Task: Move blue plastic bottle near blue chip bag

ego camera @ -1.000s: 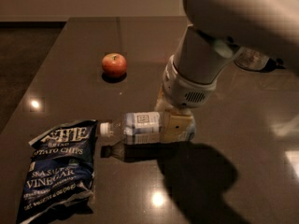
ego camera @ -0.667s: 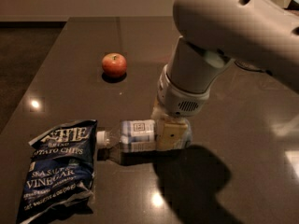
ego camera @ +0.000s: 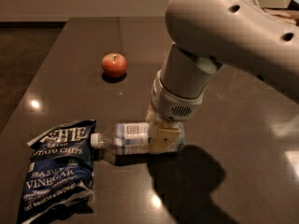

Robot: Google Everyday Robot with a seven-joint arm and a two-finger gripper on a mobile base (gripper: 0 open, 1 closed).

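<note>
The blue plastic bottle lies on its side on the dark table, white cap pointing left and almost touching the right edge of the blue chip bag. The bag lies flat at the front left, crinkled, with white lettering. My gripper reaches down from the large white arm and is opening at the bottle's base end; a tan finger pad covers that end. The far finger is hidden behind the bottle.
A red apple sits further back on the table, left of the arm. The table's left edge runs close beside the bag. The arm's shadow falls on the table in front of the gripper.
My gripper has carried the bottle leftward and a little toward the front, so its cap now sits right by the bag. The bag and apple have not moved.
</note>
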